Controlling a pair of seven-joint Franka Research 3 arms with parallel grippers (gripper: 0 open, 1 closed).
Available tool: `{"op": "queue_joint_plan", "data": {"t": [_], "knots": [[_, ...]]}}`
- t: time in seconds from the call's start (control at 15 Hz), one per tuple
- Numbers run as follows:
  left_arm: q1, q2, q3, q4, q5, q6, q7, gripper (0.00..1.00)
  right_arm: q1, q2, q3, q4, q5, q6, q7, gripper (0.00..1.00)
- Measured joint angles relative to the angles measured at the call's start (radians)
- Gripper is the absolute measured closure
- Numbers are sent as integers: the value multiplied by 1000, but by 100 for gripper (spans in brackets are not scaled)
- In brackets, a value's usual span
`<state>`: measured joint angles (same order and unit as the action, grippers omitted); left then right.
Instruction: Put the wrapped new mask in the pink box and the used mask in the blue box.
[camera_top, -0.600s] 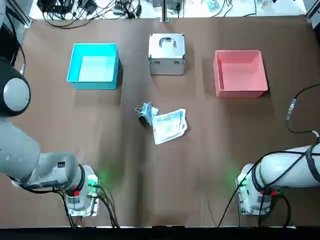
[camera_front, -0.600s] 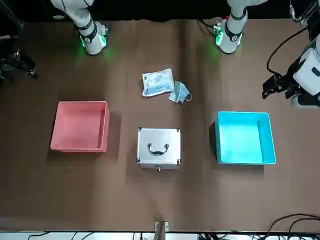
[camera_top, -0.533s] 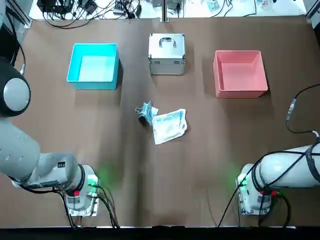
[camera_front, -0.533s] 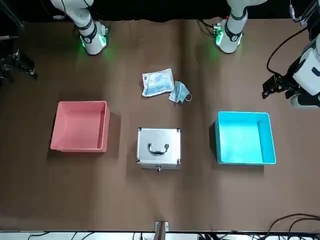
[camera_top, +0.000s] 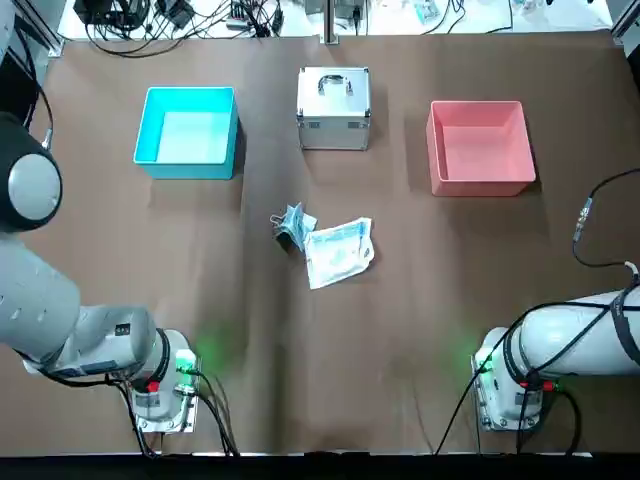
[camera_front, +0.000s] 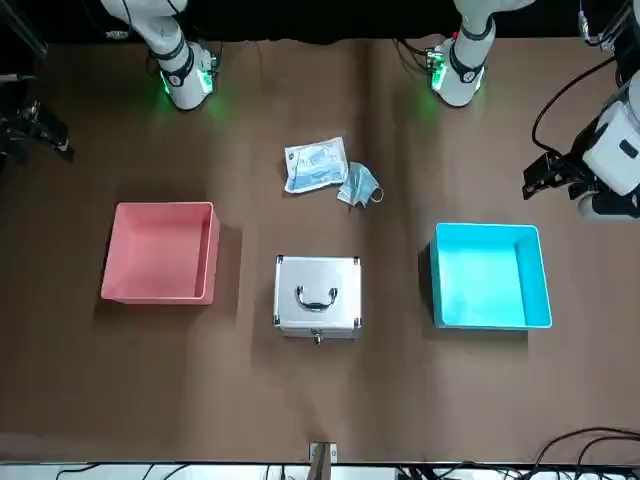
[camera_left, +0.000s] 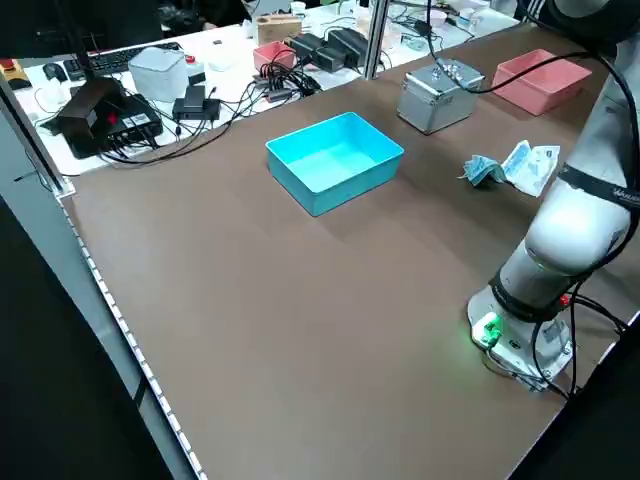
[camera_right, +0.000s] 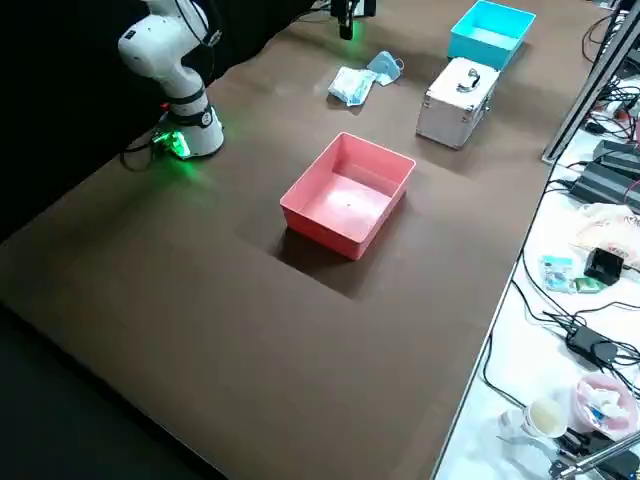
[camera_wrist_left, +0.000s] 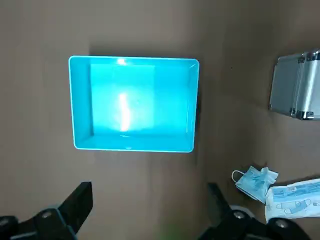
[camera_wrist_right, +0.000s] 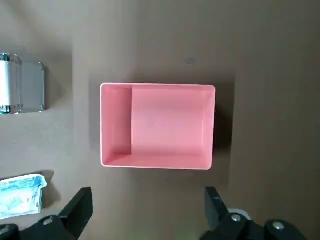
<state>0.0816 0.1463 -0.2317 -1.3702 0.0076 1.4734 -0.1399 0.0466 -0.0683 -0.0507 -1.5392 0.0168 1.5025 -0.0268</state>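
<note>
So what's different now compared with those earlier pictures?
Very little: the left gripper, open near the blue box, seems to have edged slightly toward the robot's right. Nothing was taken hold of or let go. Both masks, both boxes and the silver case stayed put; the open right gripper is near the pink box.

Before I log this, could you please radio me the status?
Left gripper open, left of masks; right gripper open, right. Wrapped pale-blue mask, bunched blue mask on table, unboxed.
</note>
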Motion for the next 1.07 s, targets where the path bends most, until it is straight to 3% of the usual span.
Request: {"op": "queue_joint_plan", "data": {"t": [0.33,0.67,1.07], "knots": [[-3,21,0,0,0,0,0,0,33,13,7,-7,0,-15,0,1],[-11,56,-13,-60,-2,-4,-18,0,109,132,13,-24,6,-6,24,1],[-59,122,-36,-98,-32,23,-30,0,136,188,15,-89,182,-5,27,1]]}}
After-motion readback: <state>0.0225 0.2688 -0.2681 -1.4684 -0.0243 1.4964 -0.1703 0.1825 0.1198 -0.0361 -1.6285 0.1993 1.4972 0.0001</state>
